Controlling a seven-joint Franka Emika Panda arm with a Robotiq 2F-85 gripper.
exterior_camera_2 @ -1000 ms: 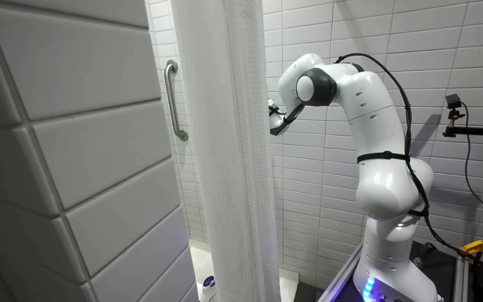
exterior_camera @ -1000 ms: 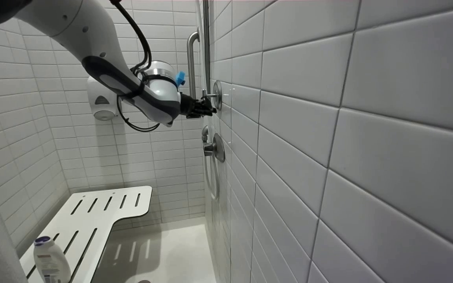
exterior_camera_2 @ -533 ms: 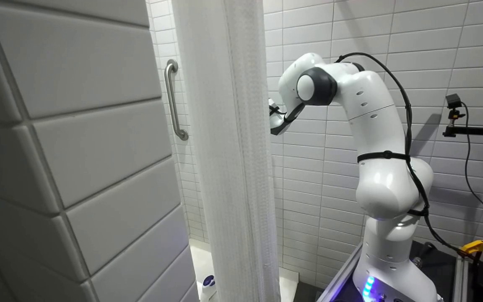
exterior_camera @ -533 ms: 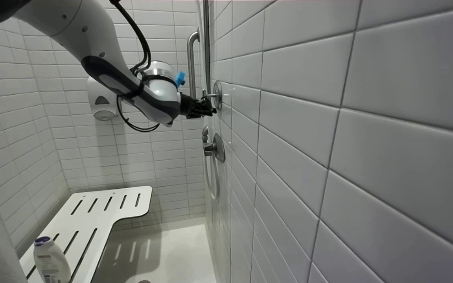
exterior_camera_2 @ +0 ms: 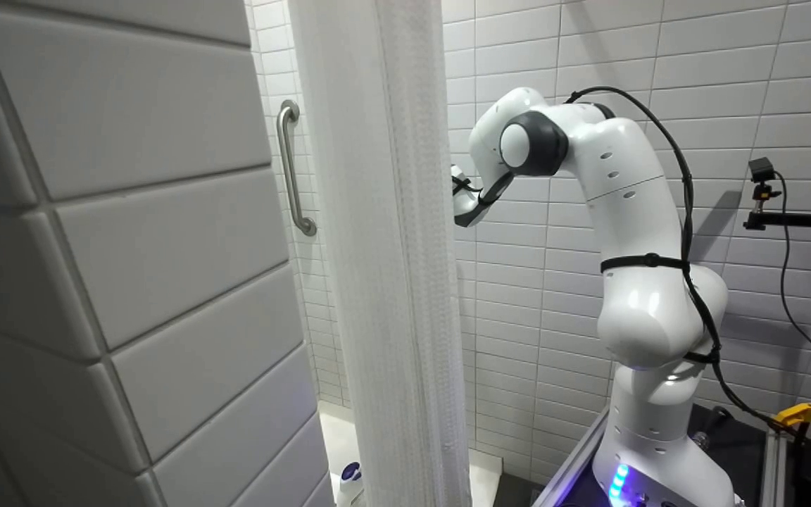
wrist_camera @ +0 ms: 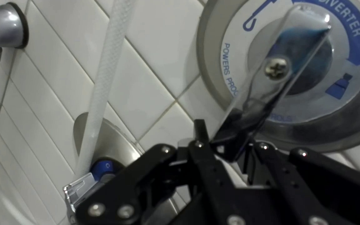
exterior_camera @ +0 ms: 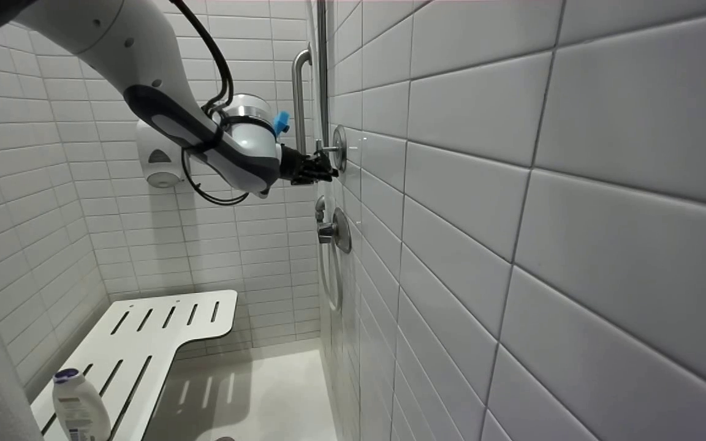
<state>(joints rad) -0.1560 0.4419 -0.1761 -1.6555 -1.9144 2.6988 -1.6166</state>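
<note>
My black gripper [exterior_camera: 328, 168] is at the tiled wall, beside the round metal diverter plate [exterior_camera: 341, 148] in an exterior view. In the wrist view the gripper [wrist_camera: 228, 143] has its fingers on either side of the lower end of a shiny metal diverter handle [wrist_camera: 272, 84]. The left finger touches the handle's edge. The right finger lies against or very close to its other side. The handle slants from upper right to lower left over the white and blue "DIVERTER" label [wrist_camera: 352, 28]. The curtain hides the gripper in the other camera's picture.
A lower valve [exterior_camera: 342, 231] with a lever [wrist_camera: 81, 187] sits below. A white hose [wrist_camera: 105, 72] hangs nearby. A grab bar [exterior_camera: 299, 98], soap dispenser [exterior_camera: 158, 156] and slotted bench [exterior_camera: 144, 343] with a white bottle [exterior_camera: 80, 407] are around. A curtain [exterior_camera_2: 391, 246] hangs beside the arm.
The arm's elbow and upper links have shifted slightly back and up. The gripper has stayed almost in place at the diverter handle.
</note>
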